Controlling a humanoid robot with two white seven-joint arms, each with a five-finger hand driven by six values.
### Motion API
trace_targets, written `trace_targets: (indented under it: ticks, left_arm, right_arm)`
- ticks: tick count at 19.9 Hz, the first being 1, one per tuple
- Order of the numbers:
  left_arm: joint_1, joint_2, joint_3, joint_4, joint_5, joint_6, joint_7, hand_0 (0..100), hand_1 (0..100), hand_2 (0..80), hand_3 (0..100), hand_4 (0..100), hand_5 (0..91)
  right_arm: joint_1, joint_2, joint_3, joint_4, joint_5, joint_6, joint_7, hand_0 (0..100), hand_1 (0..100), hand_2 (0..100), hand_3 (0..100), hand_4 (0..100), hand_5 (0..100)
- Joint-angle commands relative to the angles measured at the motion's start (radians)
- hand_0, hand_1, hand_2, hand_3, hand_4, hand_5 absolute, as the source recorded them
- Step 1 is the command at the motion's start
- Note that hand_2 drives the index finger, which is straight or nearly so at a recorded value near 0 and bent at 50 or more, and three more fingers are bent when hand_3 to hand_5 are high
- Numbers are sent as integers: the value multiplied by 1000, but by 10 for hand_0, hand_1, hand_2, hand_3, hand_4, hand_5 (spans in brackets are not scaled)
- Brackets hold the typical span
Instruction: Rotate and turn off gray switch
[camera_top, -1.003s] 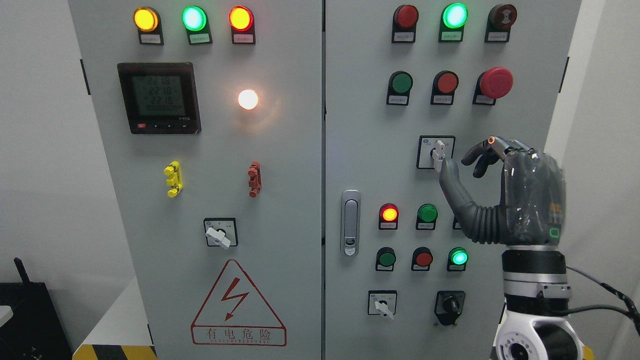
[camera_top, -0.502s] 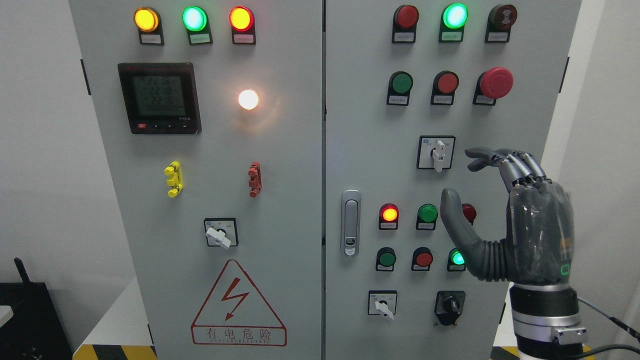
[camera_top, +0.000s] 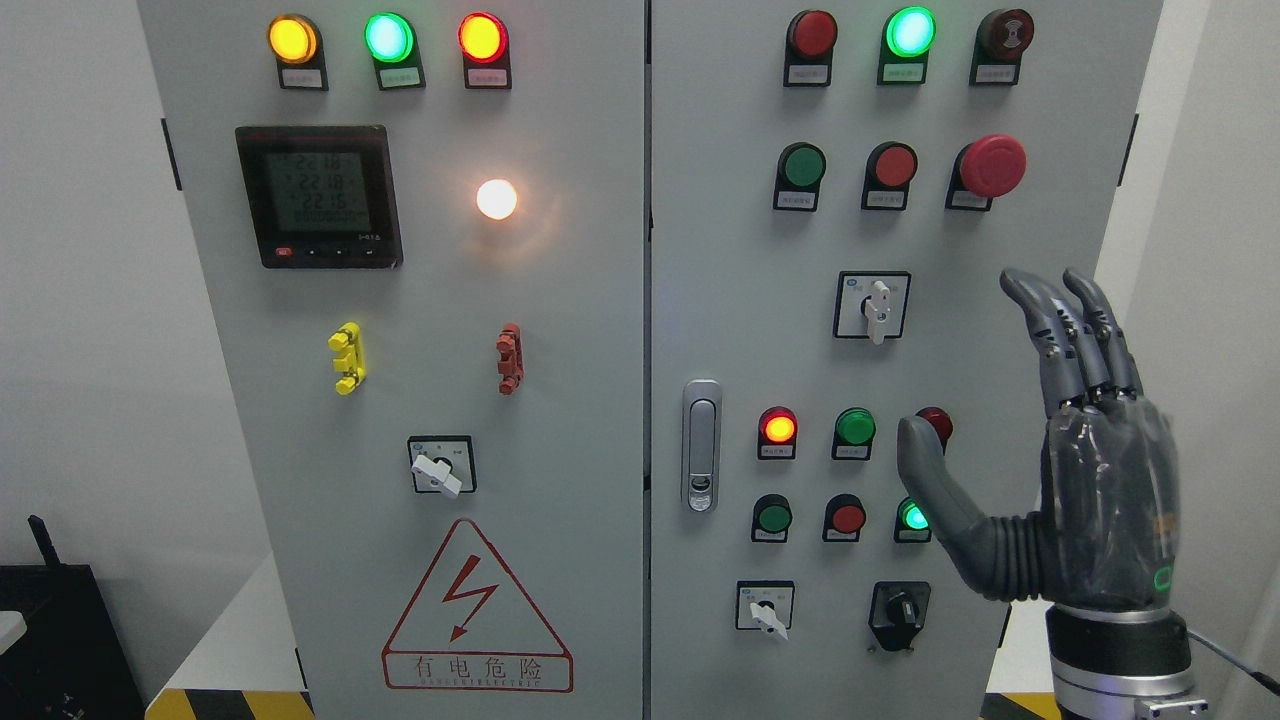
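A grey control cabinet (camera_top: 740, 250) is shown head-on. The gray switch (camera_top: 877, 309), with its white handle pointing straight down, is mounted mid-right on the panel. The right hand (camera_top: 1075, 470) is held apart from it, lower right, fingers spread and nothing gripped. A green lamp (camera_top: 912, 516) is partly hidden by the thumb.

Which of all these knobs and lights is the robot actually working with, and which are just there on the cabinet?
Part of the job:
- gray switch, handle pointing straight down
- right hand, open and clear of the switch

Just there:
- red mushroom button
- digital meter
- door latch
- black rotary switch
- warning triangle
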Motion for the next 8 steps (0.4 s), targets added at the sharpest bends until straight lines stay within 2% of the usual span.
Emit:
trace_targets:
  ticks: [1,8]
  left_arm:
    - [0,0,32,23,-8,1,-1,120,389,0,0,0,0]
    - [0,0,32,23,-8,1,-1,120,389,0,0,0,0]
  right_arm:
    - [12,-26,-20,-18,-1,-3,-7,309,317,0,53,0,0]
    - [20,-25,-18,-18,-1,-10,-5,306,335,6,85,0,0]
